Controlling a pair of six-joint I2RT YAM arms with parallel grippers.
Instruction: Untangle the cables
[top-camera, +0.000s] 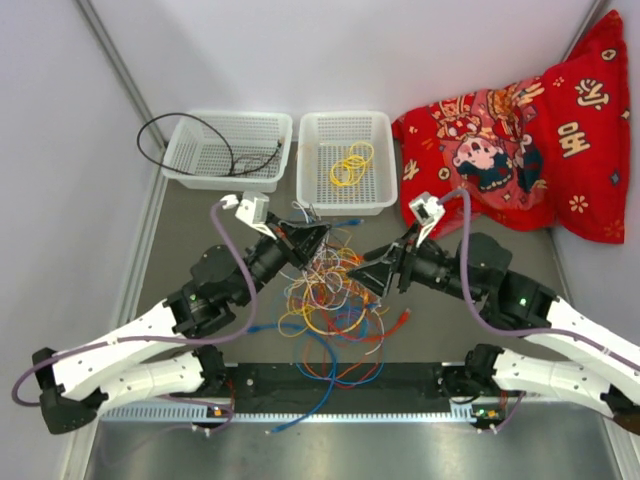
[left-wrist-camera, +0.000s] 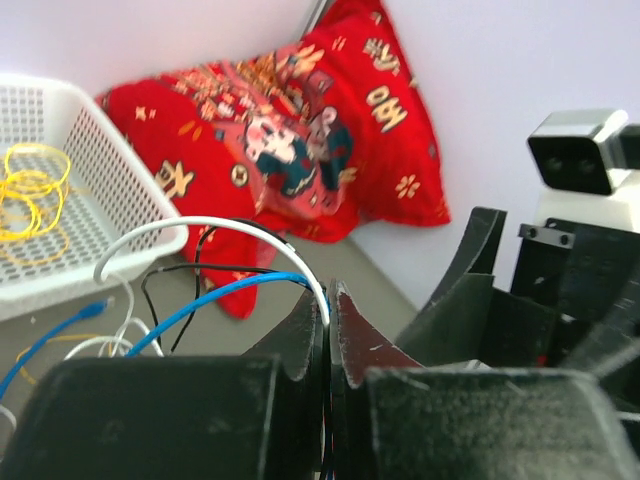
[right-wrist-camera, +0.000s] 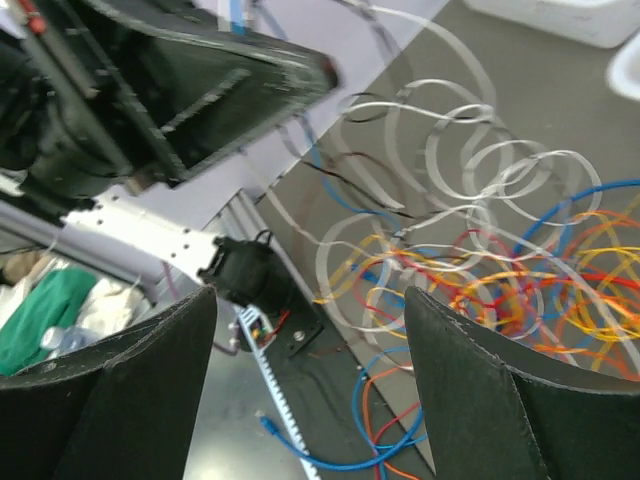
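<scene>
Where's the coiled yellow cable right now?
Top view: the yellow cable lies in the right basket at the back centre of the table. That is between the left basket and the cushion, clear of the tangle.

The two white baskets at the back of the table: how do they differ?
The left basket holds a black cable; the right basket holds a coiled yellow cable. The black cable loops out over the left basket's rim; the yellow cable lies wholly inside the right basket. Both are white perforated tubs, side by side.
</scene>
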